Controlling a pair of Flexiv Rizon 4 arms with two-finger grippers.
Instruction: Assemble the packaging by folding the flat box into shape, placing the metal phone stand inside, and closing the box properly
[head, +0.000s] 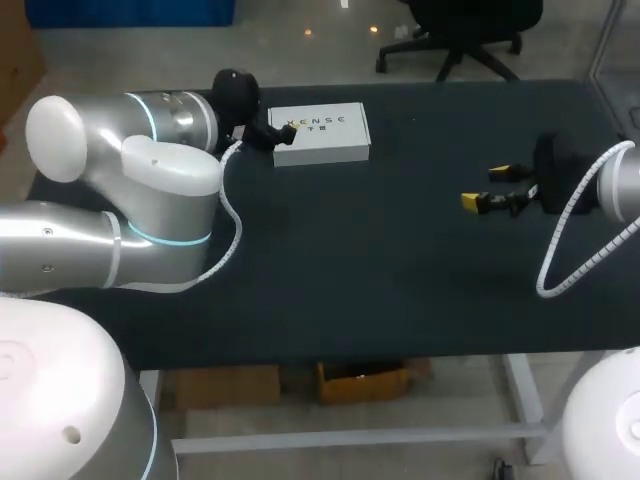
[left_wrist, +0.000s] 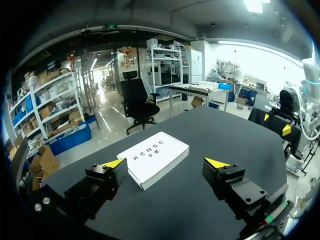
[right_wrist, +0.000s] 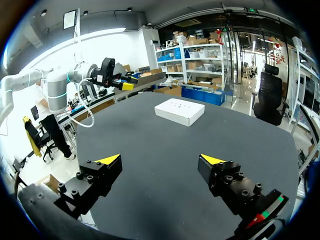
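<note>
White box (head: 320, 133) lying closed on the far side of the dark table (head: 380, 260), left gripper (head: 272, 135) just beside its left end, fingers spread wide, box's near corner ahead of and below them, right gripper (head: 482, 188) well apart at the table's right, fingers likewise apart

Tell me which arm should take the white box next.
Left, probably: the left gripper is open right beside the box, while the right gripper hangs open far from it.
</note>
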